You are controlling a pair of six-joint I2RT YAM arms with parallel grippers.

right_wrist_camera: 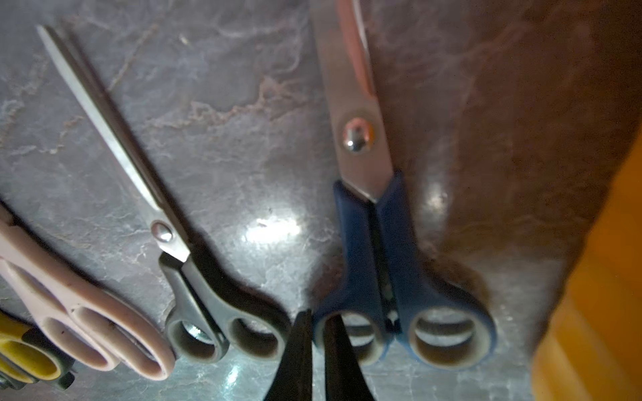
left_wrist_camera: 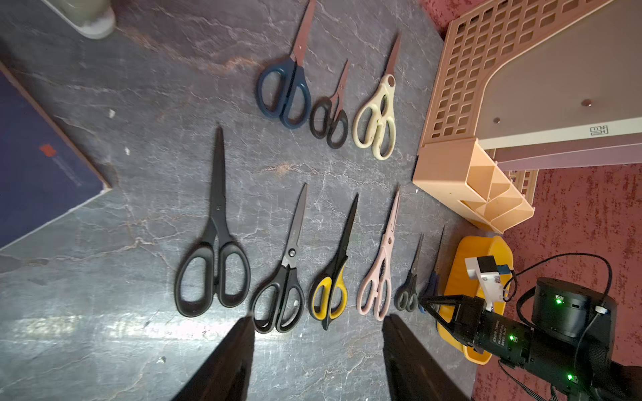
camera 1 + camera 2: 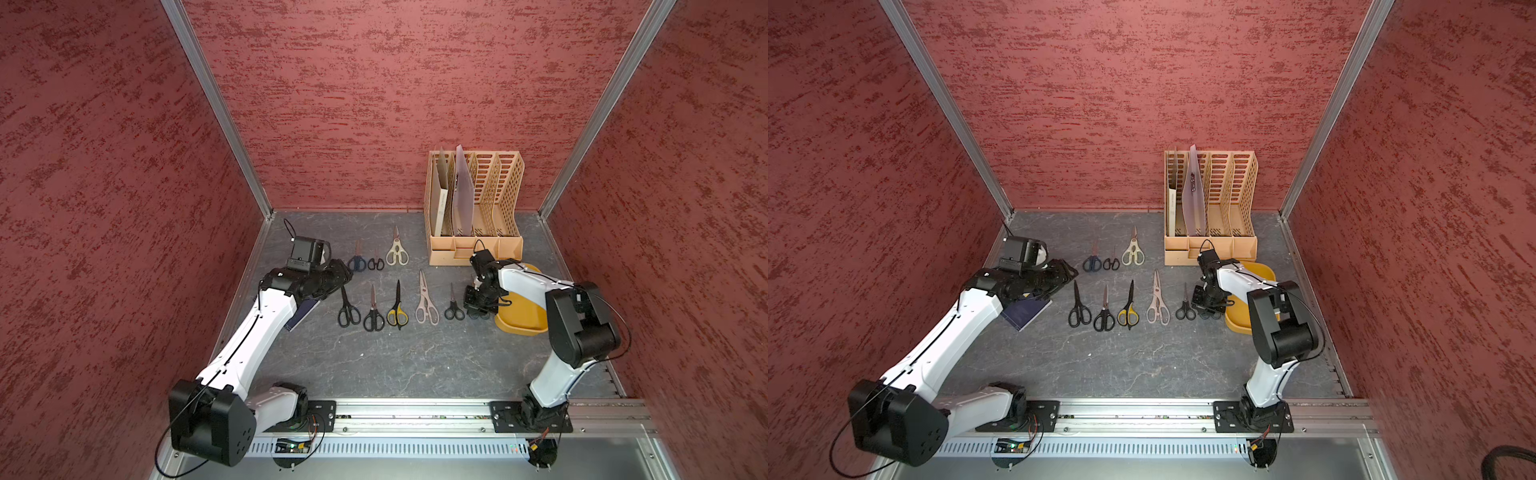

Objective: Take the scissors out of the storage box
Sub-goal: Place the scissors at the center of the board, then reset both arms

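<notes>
At the left of both top views, the left tool [image 2: 319, 317] hangs over the surface [image 3: 395, 365] near a dark notebook [image 3: 1027, 313]. Its jaws are partly apart and nothing is between them. To its right the scissors [image 3: 397, 309] lie flat on the surface in two rows. The upper row has three pairs: a dark blue pair [image 3: 356, 259], a small black pair [image 3: 375, 262] and a cream pair [image 3: 397, 249]. The lower row starts with a large black pair [image 3: 347, 309] and runs rightward through more black, yellow-black and beige handles. It ends with a small blue pair [image 1: 378, 243] at the right end. The right tool [image 1: 319, 314] is closed narrow on the rim of that pair's left handle ring, and the pair appears to rest on the surface just beside the yellow box [image 3: 521, 318]. What shows of the box looks empty, though the right arm hides part of it. Nine pairs are out, so the task looks almost done, and what seems left is to let go and pull the arm away. Every pair has its blades toward the top of the frame and its handles toward the bottom. Their long axes run nearly parallel, and a few tips lean slightly left. A tan file rack [image 3: 494, 249] stands at the upper right.
</notes>
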